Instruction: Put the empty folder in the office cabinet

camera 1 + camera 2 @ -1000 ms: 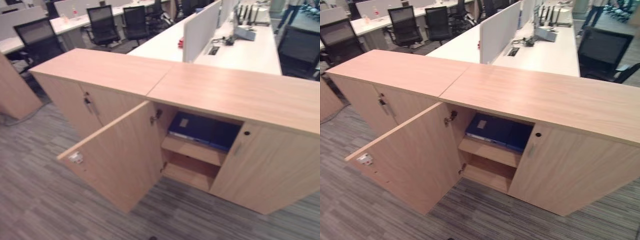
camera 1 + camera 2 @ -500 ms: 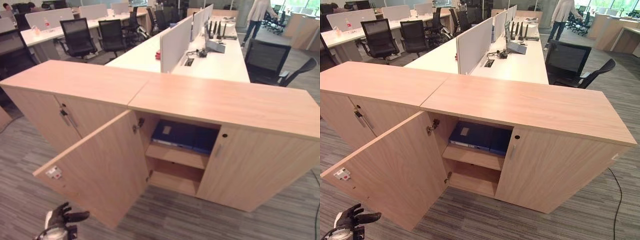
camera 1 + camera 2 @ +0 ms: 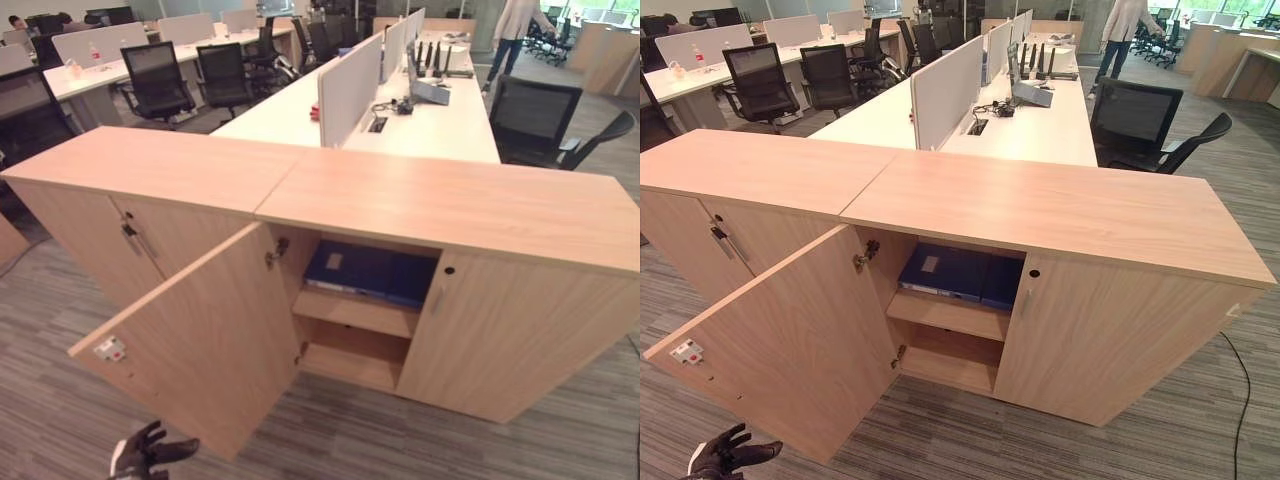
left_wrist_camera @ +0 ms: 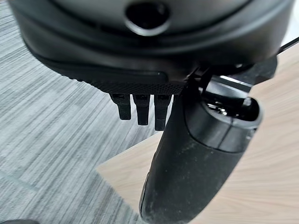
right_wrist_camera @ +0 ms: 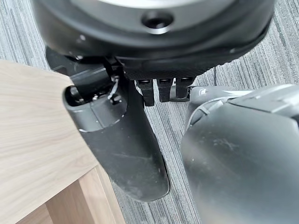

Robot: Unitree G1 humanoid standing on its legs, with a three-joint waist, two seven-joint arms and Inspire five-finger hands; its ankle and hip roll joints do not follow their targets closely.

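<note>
- My left hand [image 3: 150, 452] hangs low in front of the open cabinet door, over the carpet, with its fingers [image 3: 183, 447] spread apart and holding nothing.
- In its wrist view my right hand [image 5: 126, 140] hangs beside a pale wooden edge above the carpet; its fingers [image 5: 161, 89] point straight down, relaxed, with nothing in them.
- The dark blue flat folder [image 3: 945, 272] lies on its side on the upper shelf [image 3: 950, 312] of the light wooden office cabinet [image 3: 1060, 215], inside the open left half, with a small pale label facing up.
- The cabinet's left door [image 3: 200, 345] stands swung wide toward me; its right door [image 3: 1110, 335] is closed.
- The lower compartment [image 3: 945, 360] under the shelf is bare wood.
- A second cabinet of the same light wood [image 3: 140, 170] stands touching the first on its left, both doors closed, so the two tops make one long surface.
- The floor is a grey striped carpet [image 3: 940, 430].
- Behind the cabinets runs a long white tabletop [image 3: 1025, 125] split by pale divider screens [image 3: 945, 90], with a few devices and cables on it.
- Black mesh office chairs [image 3: 760, 80] stand at further desks on the left, and another dark chair [image 3: 1140, 115] stands on the right.
- A person [image 3: 1130, 25] stands far back in the room.
</note>
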